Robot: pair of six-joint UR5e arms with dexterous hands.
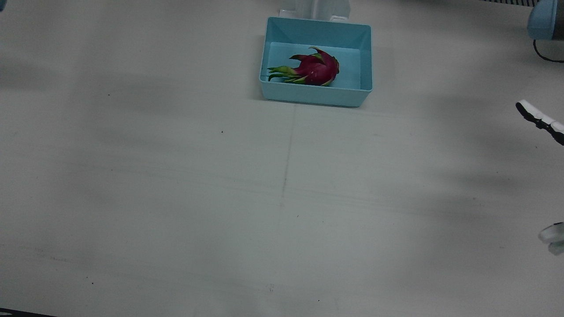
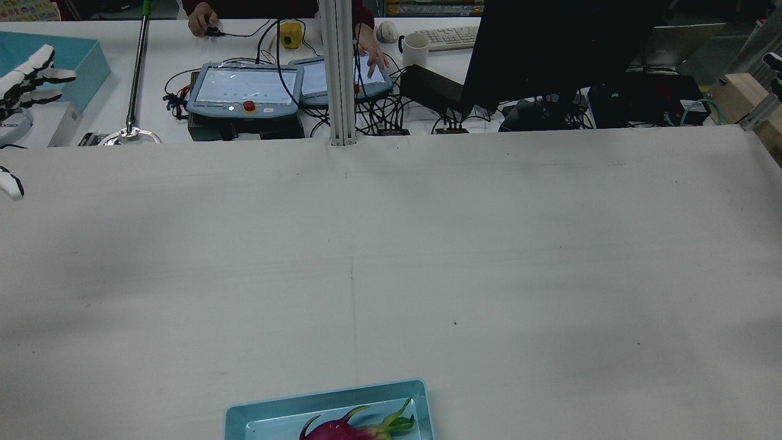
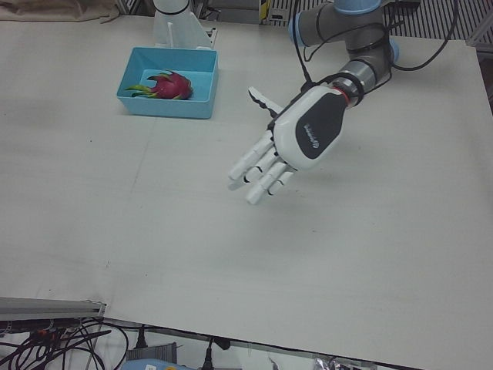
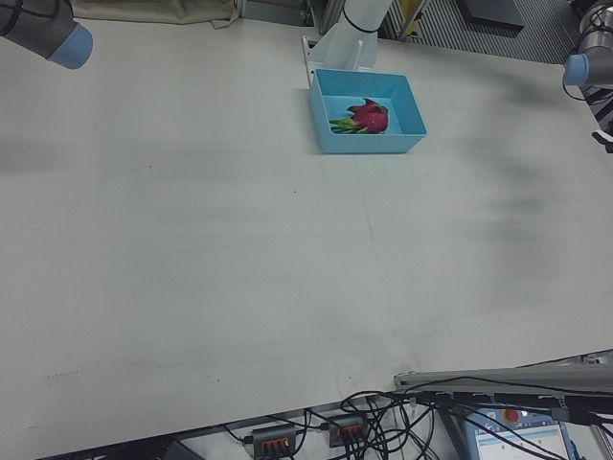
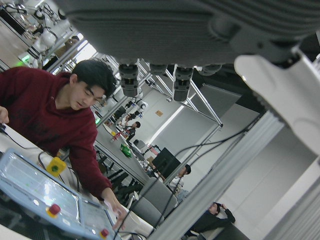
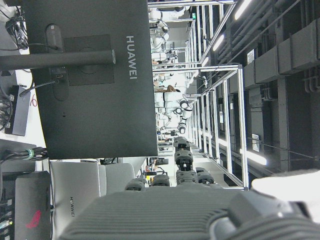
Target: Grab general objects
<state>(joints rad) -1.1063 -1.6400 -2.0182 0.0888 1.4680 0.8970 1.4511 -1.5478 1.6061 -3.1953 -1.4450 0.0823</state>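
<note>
Dragon fruit (image 1: 316, 68) lay inside blue bin (image 1: 317, 96), leafy tips toward bin's view-left wall in front view. Bin stood at tabletop (image 1: 176, 198) edge nearest arm pedestals.

Left hand (image 3: 279, 150) hung above tabletop, well apart from bin, fingers (image 3: 250, 162) spread and straight, grasping nothing.

Right hand: only a sliver at rear view's right edge, possibly its fingertip; state could not be told.

Person (image 5: 55, 120) in dark red top leaned over pendant (image 2: 244, 88) beyond tabletop.
</note>
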